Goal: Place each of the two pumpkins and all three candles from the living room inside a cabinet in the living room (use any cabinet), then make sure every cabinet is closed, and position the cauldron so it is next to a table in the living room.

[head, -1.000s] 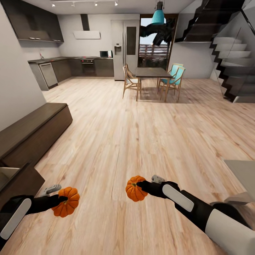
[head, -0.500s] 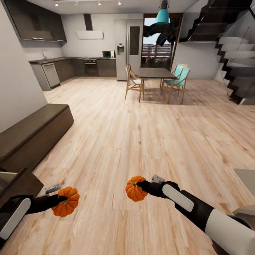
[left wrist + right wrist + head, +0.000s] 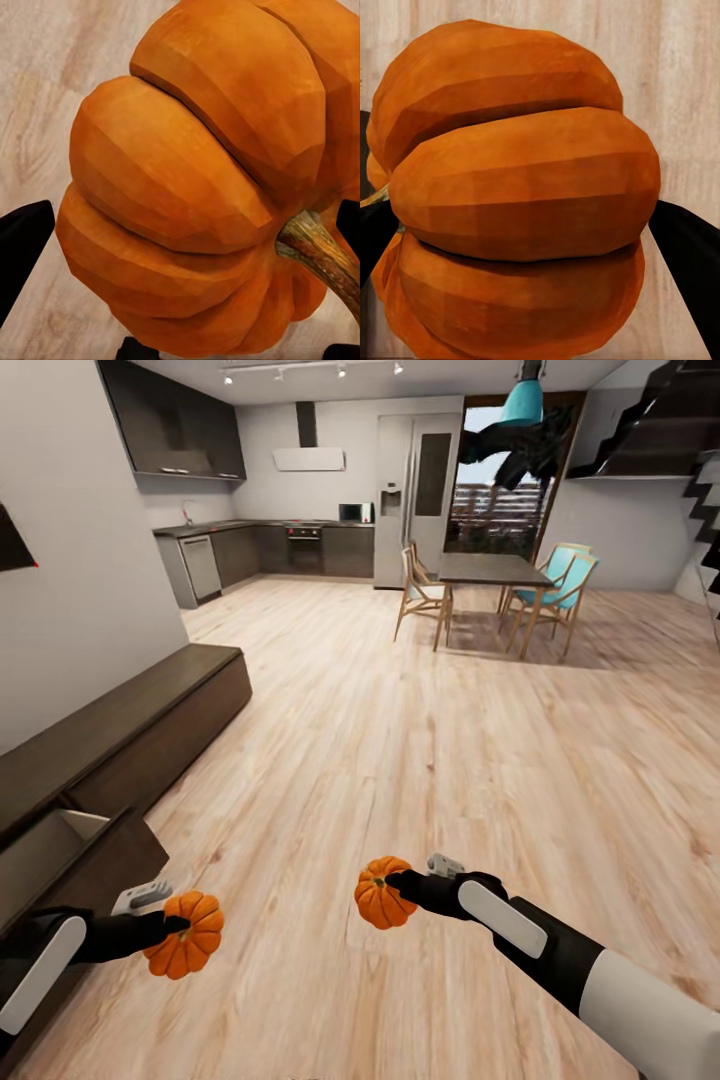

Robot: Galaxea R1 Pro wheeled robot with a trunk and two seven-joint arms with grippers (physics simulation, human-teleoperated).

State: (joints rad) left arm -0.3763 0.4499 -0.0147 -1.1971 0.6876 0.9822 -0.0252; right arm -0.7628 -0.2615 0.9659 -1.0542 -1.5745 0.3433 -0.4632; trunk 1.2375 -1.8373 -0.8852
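From the head view, both pumpkins are in hand and neither is stored yet. The left gripper (image 3: 178, 926) is clamped on the left pumpkin (image 3: 186, 948), carried above the wood floor (image 3: 420, 760) just beside the cabinet (image 3: 130, 730). The right gripper (image 3: 392, 881) is clamped on the right pumpkin (image 3: 383, 893), held out over bare floor, well apart from the cabinet. One cabinet drawer (image 3: 45, 852) stands pulled open near the left arm; the part of its pale interior that shows holds nothing, though its near end is hidden by the drawer front. By my judgement the task is early: both pumpkins must go in, three candles and the cauldron remain to be dealt with, and the drawer must be shut afterward. A dining table (image 3: 492, 570) with chairs stands far off.

In the left wrist view, the pumpkin (image 3: 202, 195) sits between dark fingers (image 3: 22, 247), stem (image 3: 319, 251) pointing sideways, floor behind.

In the right wrist view, the pumpkin (image 3: 510, 202) is squeezed between black fingers (image 3: 690, 255), with floor beyond.
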